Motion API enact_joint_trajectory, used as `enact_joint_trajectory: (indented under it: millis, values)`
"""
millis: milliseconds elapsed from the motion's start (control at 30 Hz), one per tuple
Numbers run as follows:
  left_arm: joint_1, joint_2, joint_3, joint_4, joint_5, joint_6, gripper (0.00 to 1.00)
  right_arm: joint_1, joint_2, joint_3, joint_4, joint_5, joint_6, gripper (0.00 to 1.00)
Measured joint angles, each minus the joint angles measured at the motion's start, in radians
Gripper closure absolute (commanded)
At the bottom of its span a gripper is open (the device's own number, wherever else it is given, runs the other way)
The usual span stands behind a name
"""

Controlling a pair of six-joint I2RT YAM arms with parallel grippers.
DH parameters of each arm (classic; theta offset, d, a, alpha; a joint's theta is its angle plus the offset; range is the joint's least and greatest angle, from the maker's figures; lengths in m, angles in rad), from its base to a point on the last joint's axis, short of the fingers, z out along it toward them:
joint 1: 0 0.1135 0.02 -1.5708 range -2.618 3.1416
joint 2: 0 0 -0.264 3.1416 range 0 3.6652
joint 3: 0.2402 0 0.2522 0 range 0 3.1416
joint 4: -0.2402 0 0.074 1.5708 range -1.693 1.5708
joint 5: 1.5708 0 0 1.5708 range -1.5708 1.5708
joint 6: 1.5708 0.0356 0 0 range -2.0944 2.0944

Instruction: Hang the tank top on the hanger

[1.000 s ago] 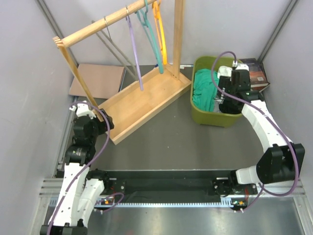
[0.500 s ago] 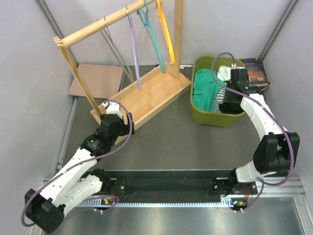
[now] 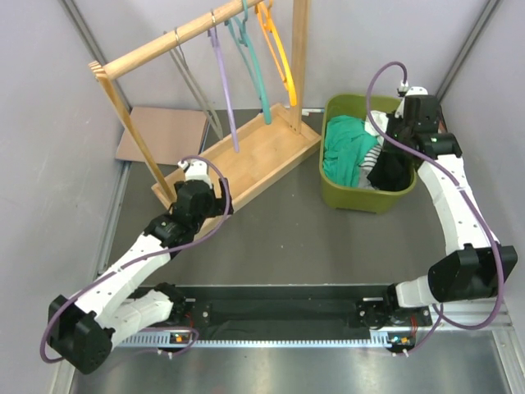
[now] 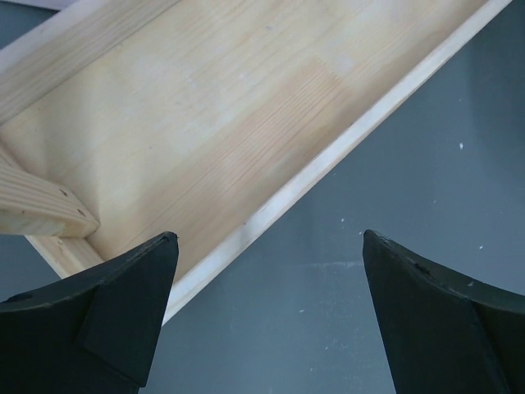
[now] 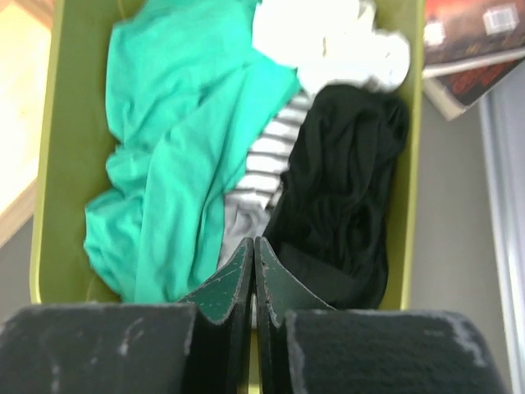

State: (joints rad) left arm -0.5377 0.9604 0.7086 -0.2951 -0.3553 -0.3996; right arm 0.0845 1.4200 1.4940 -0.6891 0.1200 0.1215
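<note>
The right gripper (image 5: 254, 246) is pressed together, with no cloth plainly between its fingers. Just beyond them, rightward, the tank top (image 5: 344, 189) lies crumpled in the bin (image 5: 45, 148). It looks light and limp, likely best pinched at a strap. Far off hangs the hanger (image 3: 279, 53). The left gripper (image 4: 268, 238) is spread.

Black tank top (image 5: 344, 180), orange hanger (image 3: 280, 54)

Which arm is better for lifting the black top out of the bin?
Right. The right tool is shut at the tank top in the green bin, but not pinching it. The left tool is open, away over the wooden rack base.
</note>
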Motion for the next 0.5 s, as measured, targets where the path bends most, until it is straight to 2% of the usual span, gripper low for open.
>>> enact_joint_trajectory:
  millis: [133, 233, 367, 500]
  values:
    - [0.0, 0.0, 0.031, 0.005, -0.002, 0.002, 0.01, 0.001, -0.022, -0.018, -0.026, -0.027, 0.02, 1.0]
    - [0.0, 0.005, 0.063, 0.006, -0.001, 0.01, 0.01, 0.012, -0.025, 0.044, -0.071, -0.047, 0.04, 1.0]
    - [0.0, 0.037, 0.117, 0.011, 0.003, 0.031, 0.01, 0.061, -0.004, 0.306, -0.127, -0.041, 0.045, 1.0]
    - [0.0, 0.058, 0.135, 0.035, 0.016, 0.041, 0.01, 0.201, 0.051, 0.698, -0.101, -0.002, 0.027, 1.0]
